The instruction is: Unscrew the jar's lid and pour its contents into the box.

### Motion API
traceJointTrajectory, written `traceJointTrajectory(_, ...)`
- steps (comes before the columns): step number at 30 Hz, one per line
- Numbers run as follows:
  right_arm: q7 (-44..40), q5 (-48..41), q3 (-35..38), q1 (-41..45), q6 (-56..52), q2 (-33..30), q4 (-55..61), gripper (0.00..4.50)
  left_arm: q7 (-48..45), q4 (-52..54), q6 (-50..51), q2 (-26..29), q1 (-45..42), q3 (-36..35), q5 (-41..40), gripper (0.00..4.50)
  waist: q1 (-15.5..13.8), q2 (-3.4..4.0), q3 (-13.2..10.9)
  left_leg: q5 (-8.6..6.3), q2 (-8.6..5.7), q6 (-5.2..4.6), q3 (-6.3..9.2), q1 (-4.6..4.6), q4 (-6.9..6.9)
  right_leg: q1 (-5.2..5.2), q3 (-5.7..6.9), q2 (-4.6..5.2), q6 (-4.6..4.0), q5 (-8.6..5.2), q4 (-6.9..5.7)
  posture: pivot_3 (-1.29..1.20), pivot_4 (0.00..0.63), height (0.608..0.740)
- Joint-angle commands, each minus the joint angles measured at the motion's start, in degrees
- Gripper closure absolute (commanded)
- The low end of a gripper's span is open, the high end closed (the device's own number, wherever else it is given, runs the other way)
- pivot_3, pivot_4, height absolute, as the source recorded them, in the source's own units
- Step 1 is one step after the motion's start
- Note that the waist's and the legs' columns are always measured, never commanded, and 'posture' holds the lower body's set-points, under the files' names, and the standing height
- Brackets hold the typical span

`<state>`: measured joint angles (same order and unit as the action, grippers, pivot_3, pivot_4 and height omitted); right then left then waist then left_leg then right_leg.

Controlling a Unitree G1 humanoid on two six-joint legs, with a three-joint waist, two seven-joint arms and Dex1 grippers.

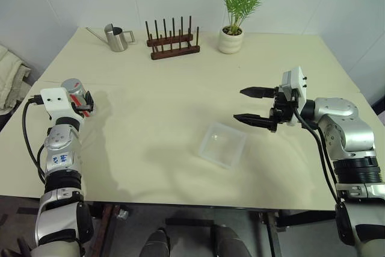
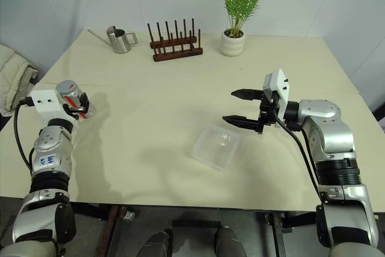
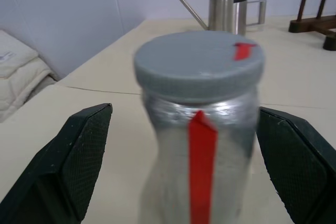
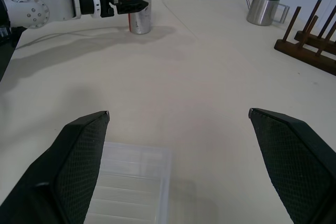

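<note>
A pale cream surface [image 1: 180, 88] is set against white walls, with a steel watering can [image 1: 117, 37], a dark wooden peg rack [image 1: 173, 41] and a potted palm [image 1: 236, 10] lined up along its far edge. The jar [image 3: 202, 145] is seen upright near the surface's left side, its grey lid [image 3: 198, 64] screwed on. The left tool [image 2: 81, 106] is placed around the jar with both fingers [image 3: 79, 161] spread wide and clear of the glass. The box [image 1: 223, 144] is found near the middle of the surface, towards the front. The right tool [image 1: 251, 105] is held open above the surface just beside the box, pointing left.
</note>
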<state>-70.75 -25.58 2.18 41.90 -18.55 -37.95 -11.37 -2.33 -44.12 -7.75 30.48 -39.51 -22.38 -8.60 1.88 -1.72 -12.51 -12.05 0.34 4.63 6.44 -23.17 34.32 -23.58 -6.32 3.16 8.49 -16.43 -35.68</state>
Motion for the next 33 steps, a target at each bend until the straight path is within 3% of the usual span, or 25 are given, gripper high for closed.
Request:
traceJointTrajectory(1, 0.05, -0.15, 1.08, 1.38, 1.00, -0.37, 0.74, 0.00, -0.97, -2.46, -2.55, 1.78, -2.27, 0.28, 0.33, 0.01, -0.10, 0.00, 0.00, 0.00, 0.00, 0.00, 0.00, 0.00, 0.00, 0.00, 0.00, 0.00, 0.00, 0.00, 0.00, 0.00, 0.150, 0.740)
traceJointTrajectory(3, 0.33, -0.03, 1.17, 1.43, 0.89, -0.38, 0.76, 0.00, -1.36, -3.48, -2.98, 1.94, -2.73, 0.56, 0.32, 0.01, -0.08, 0.00, 0.00, 0.00, 0.00, 0.00, 0.00, 0.00, 0.01, 0.00, 0.00, 0.00, 0.00, 0.00, 0.00, 0.00, 0.150, 0.740)
traceJointTrajectory(6, 0.44, 0.02, 1.27, 1.18, 0.63, -0.60, 1.05, 0.00, -1.82, -4.57, -4.35, 1.87, -3.28, 0.88, 0.28, 0.62, -0.08, 0.00, 0.00, 0.00, 0.00, 0.00, 0.00, 0.00, 0.00, 0.00, 0.00, 0.00, 0.00, 0.00, -0.01, 0.00, 0.150, 0.740)
traceJointTrajectory(12, 0.85, 0.05, 1.32, 1.03, 0.37, -0.68, 1.50, 0.00, -3.31, -6.73, -6.60, 1.49, -4.61, 1.15, -0.06, 2.46, 0.00, 0.00, 0.00, 0.00, 0.00, 0.00, 0.00, 0.00, -0.01, -0.01, 0.00, 0.00, 0.00, 0.00, -0.01, 0.00, 0.150, 0.740)
traceJointTrajectory(20, 2.23, -0.47, 2.00, -0.13, -0.96, -1.39, 4.31, 0.00, -7.41, -2.30, -5.42, 0.75, -2.41, 1.25, -1.79, 2.48, -0.04, 0.00, 0.00, 0.00, 0.00, 0.00, 0.00, 0.00, -0.02, -0.03, 0.00, 0.00, 0.00, 0.00, -0.02, 0.00, 0.150, 0.740)
traceJointTrajectory(26, 8.43, -1.21, 2.96, -0.94, -4.51, -0.39, 10.64, 0.00, -16.37, 20.23, 4.07, -1.86, 6.13, 5.50, -5.70, 2.48, -0.18, 0.00, 0.00, 0.00, 0.01, 0.00, 0.00, -0.02, -0.07, -0.04, 0.00, 0.02, -0.02, -0.01, -0.03, 0.00, 0.150, 0.740)
traceJointTrajectory(33, 19.29, -2.73, 3.36, -1.78, -9.60, 4.07, 20.73, 0.00, -24.84, 39.62, 18.12, -2.35, 8.55, 10.81, -12.45, 2.48, -0.06, 0.00, 0.00, 0.01, 0.01, 0.01, 0.00, -0.01, -0.04, -0.04, -0.01, 0.01, -0.03, -0.02, -0.08, 0.00, 0.150, 0.740)
